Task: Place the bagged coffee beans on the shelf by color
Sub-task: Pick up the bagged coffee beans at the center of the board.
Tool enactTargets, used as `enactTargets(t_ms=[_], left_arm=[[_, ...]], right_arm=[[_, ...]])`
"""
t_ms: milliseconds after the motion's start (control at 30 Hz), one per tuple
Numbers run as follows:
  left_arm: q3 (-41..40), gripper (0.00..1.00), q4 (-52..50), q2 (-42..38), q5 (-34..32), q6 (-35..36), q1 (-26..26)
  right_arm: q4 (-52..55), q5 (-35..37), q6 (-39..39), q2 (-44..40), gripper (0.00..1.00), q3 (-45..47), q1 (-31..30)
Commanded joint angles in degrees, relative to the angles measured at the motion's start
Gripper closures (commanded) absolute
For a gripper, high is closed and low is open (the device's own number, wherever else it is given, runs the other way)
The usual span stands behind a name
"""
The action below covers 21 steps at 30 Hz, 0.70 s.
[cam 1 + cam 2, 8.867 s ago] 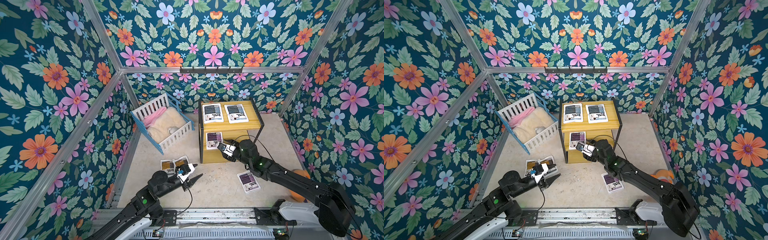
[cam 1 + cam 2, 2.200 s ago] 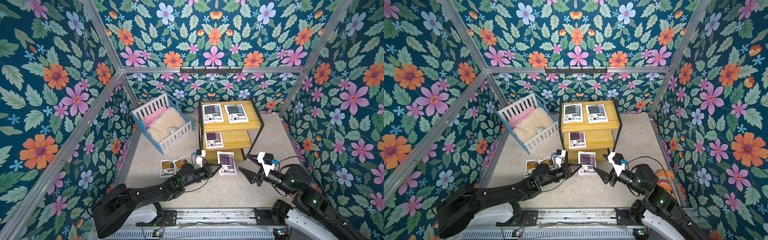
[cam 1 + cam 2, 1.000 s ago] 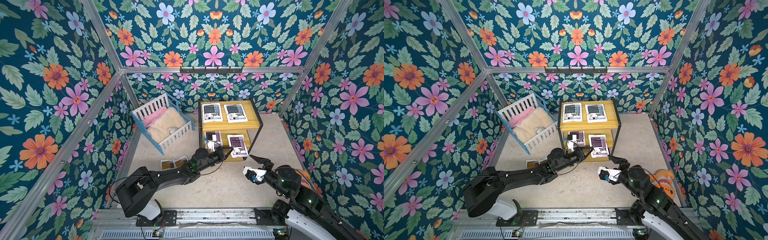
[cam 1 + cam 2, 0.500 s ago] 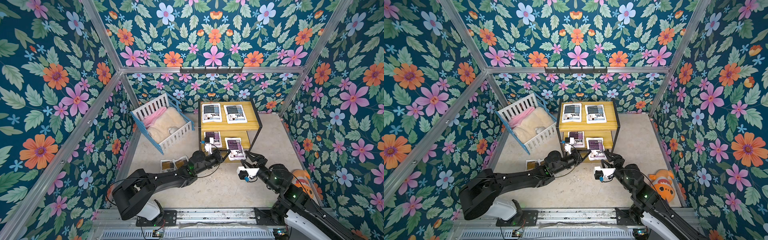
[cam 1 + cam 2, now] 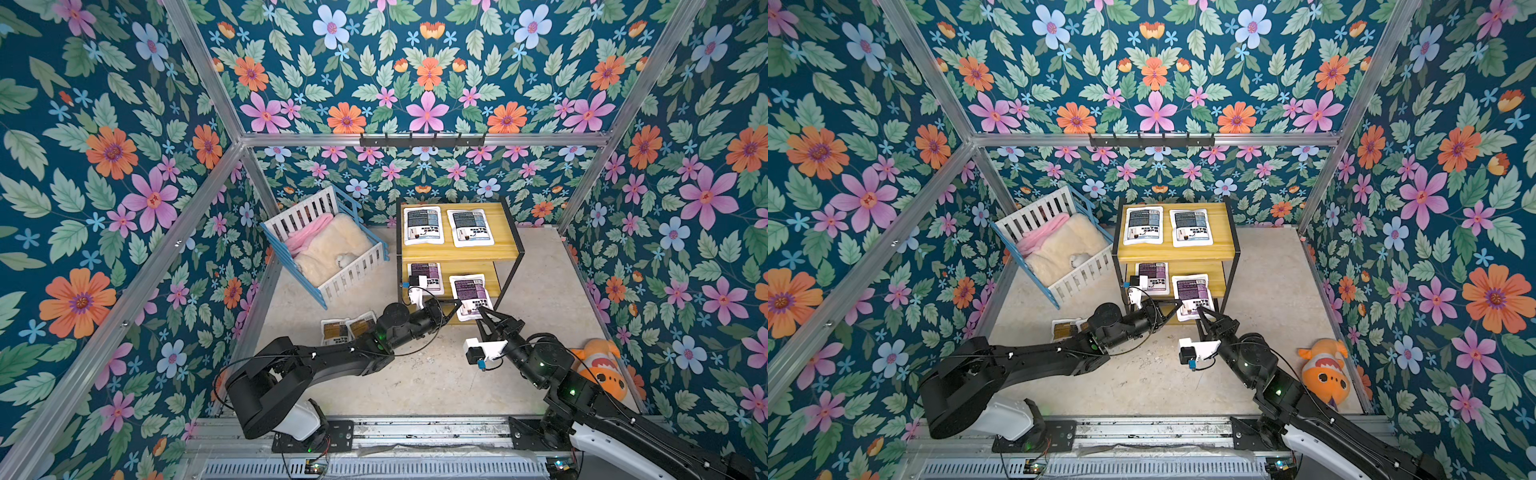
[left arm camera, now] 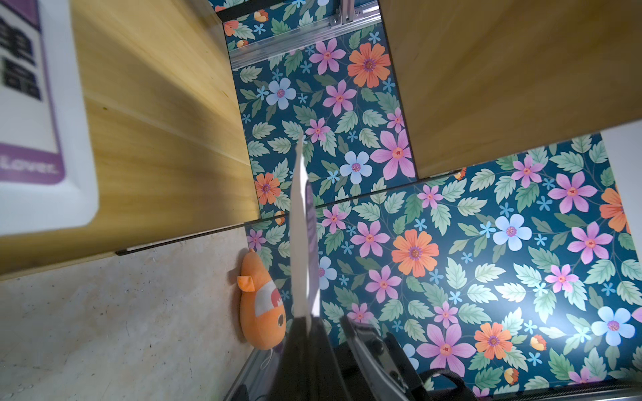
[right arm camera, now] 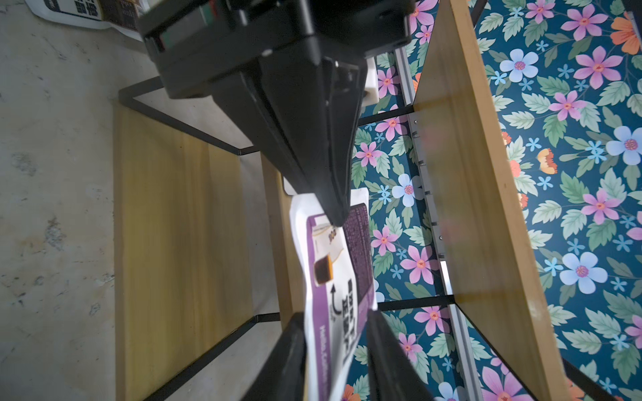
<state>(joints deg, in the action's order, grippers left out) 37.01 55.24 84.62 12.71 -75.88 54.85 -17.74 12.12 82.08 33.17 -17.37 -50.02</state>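
Note:
The shelf point(image 5: 505, 232) point(image 5: 1221, 249) carries two blue-grey bagged coffee beans point(image 5: 422, 224) point(image 5: 1190, 226) on its top board and a purple bag point(image 5: 424, 276) point(image 6: 31, 104) on the middle board. A second purple bag point(image 5: 471, 295) point(image 5: 1192, 293) point(image 7: 342, 277) hangs tilted past the middle board's front edge. My left gripper point(image 5: 457, 305) point(image 6: 309, 323) is shut on its side edge. Its near end sits between the fingers of my right gripper point(image 5: 482, 311) point(image 7: 335, 333), which are still closing. Two yellow-brown bags point(image 5: 347, 328) point(image 5: 1067, 328) lie on the floor, partly under the left arm.
A white-and-blue crib point(image 5: 328, 249) with fluffy bedding stands left of the shelf. An orange plush fish point(image 5: 598, 365) point(image 6: 262, 305) lies against the right wall. The shelf's lowest board point(image 7: 173, 225) is bare. A black hook rail point(image 5: 422, 139) runs along the back wall.
The left gripper has brought the purple bag up to the middle board. The right gripper came up from the right and is closing its fingers around the bag's near end.

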Motion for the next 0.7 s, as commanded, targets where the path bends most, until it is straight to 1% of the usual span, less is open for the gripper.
enactTargets(t_ms=[0,100,133,333,467,500,567,667], left_arm=[[-0.07,1.00,2.93,-0.02,-0.93,-0.19,-0.10],[0.02,1.00,3.03,0.01,-0.98,-0.24,-0.09],[0.05,1.00,3.09,0.09,-0.87,-0.18,-0.10],[0.04,1.00,3.81,0.65,-0.76,-0.60,-0.10],[-0.01,1.00,3.61,0.59,-1.06,-0.63,-0.10],[-0.09,0.96,3.20,0.40,-1.23,-0.53,-0.10],[-0.19,0.70,1.18,-0.54,-1.92,-0.02,-0.10],[-0.62,0.55,-3.03,-3.45,-3.33,1.63,0.08]], right_arm=[[-3.73,1.24,0.37,0.60,0.75,0.24,-0.40],[-4.41,1.23,0.26,1.39,0.76,0.40,-0.68],[-5.06,1.24,0.19,1.57,0.78,0.48,-0.65],[-5.68,1.58,0.27,2.12,0.99,0.80,-0.75],[-6.39,2.82,0.10,2.39,1.00,1.02,-0.78],[-6.57,3.41,0.02,2.59,1.00,0.98,-0.78],[-7.03,5.16,0.09,3.05,1.00,0.90,-0.78],[-7.29,7.11,0.34,3.32,1.00,0.50,-0.62]])
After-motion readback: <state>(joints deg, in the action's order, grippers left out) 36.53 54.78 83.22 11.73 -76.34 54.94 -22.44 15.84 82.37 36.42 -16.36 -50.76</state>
